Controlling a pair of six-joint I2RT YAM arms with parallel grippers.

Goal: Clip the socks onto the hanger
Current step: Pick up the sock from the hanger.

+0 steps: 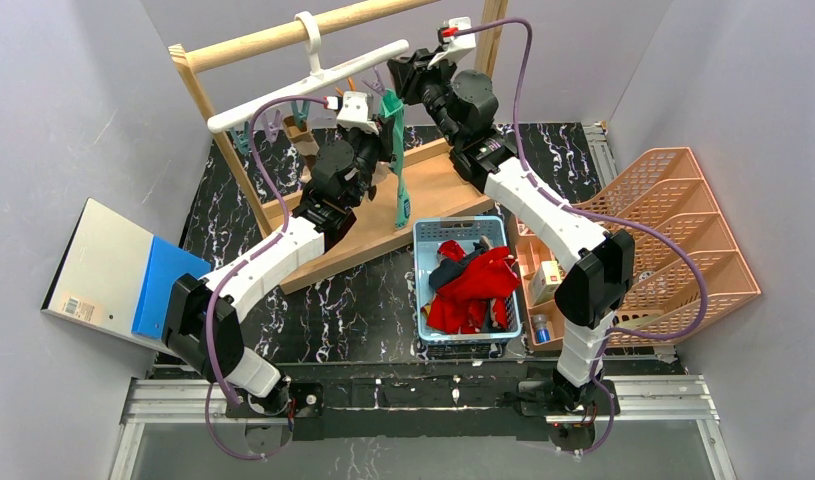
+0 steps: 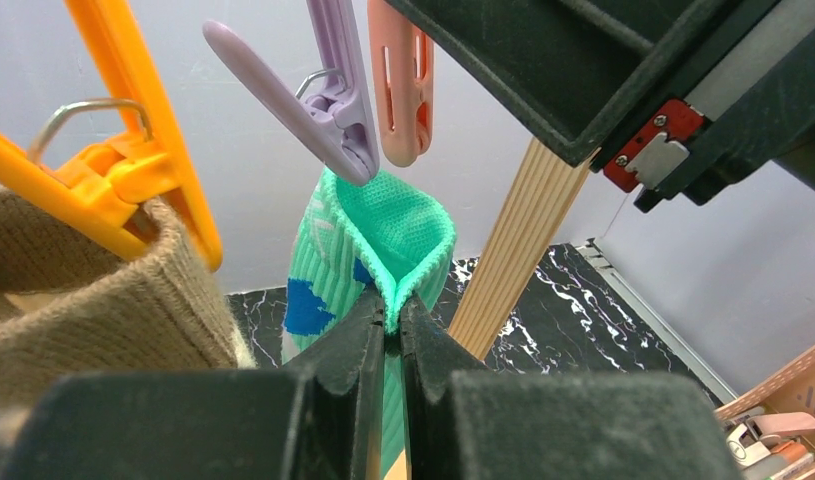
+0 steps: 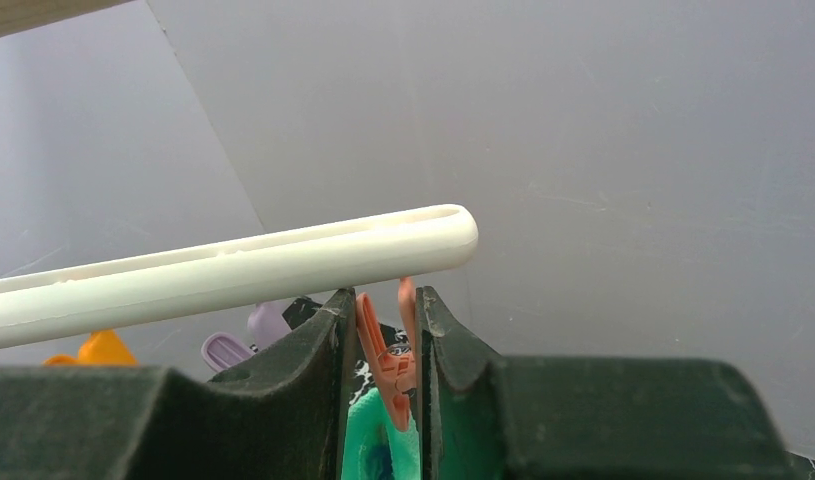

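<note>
The teal-green sock [image 2: 393, 230] is hanging with its long axis vertical, cuff uppermost, under the right end of the hanger [image 3: 233, 265]. The folded edge of the cuff is sitting just under the tip of the purple clip [image 2: 333, 110] and just below the pink clip [image 2: 398, 100], not yet inside either.

The left gripper [image 2: 393, 330] is pointing roughly level from the front and is clamping the cuff, with its fingers pressed together on the fabric. The right gripper [image 3: 386, 340] is reaching in just under the bar and is squeezing the pink clip's handles. Whether the clip's mouth is parted cannot be told.

Judgement: the coming move is depending on a short upward lift of the cuff into the pink clip. The left arm is the one placed to make that lift.

Further along the bar, a beige sock [image 2: 93, 290] is hanging at the orange clip [image 2: 133, 150].
</note>
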